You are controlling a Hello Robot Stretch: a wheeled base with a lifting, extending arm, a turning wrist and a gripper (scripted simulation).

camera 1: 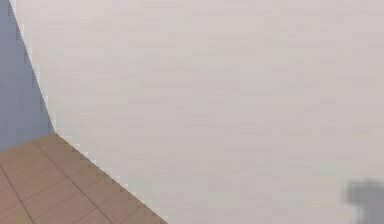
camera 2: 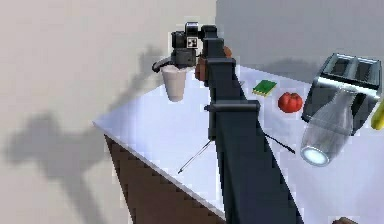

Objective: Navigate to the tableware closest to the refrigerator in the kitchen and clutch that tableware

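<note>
On white surface [camera 2: 140,125]: green block [camera 2: 264,88], red tomato [camera 2: 290,101], silver toaster [camera 2: 345,82], clear glass vessel [camera 2: 328,138], thin utensil [camera 2: 195,160]. Ahead, tiled floor [camera 1: 60,190].

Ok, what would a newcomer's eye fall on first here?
The dark arm rises up the arm side view over a white counter, its fingers at a white cup near the far corner; whether they hold anything cannot be told. To the right stand a red fruit and a toaster. The forward view faces a pale wall.
</note>
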